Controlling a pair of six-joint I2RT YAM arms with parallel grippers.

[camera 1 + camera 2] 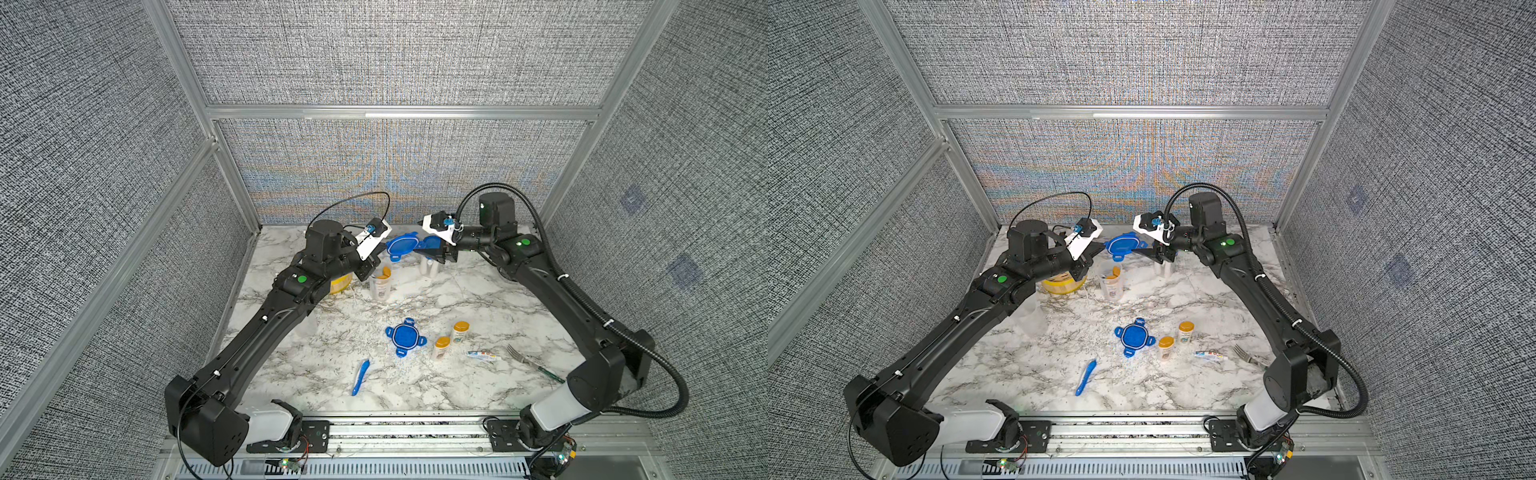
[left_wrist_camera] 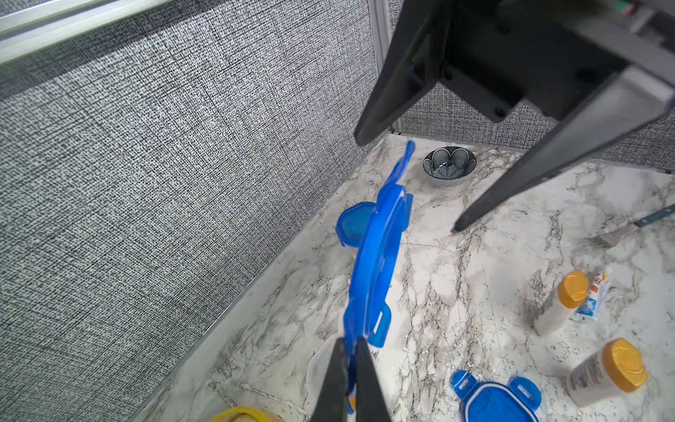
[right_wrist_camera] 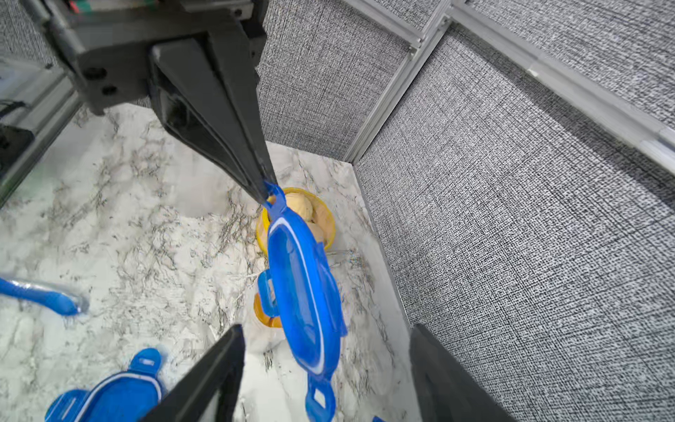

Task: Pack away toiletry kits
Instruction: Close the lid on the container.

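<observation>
Blue glossy plastic with four tabs: in both top views the lid (image 1: 401, 245) (image 1: 1121, 246) hangs above your marbled worktop (image 1: 316, 365), near a clear tub (image 1: 380, 286), with grey woven walls around. In your left wrist view, the left fingers (image 2: 334, 380) are clenched on one tab. In your right wrist view, the right fingers (image 3: 219, 365) are spread, holding nothing.

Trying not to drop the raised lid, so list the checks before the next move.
1. Left end effector clamped on blue lid by a tab: ok.
2. Right end effector open at the lid's far end, not gripping: ok.
3. Open tub upright, bottle inside: ok.
4. Lid lined up over that tub: cannot tell.
5. All kit pieces packed: not ok; toothbrush and toothpaste tube lie on table.
</observation>
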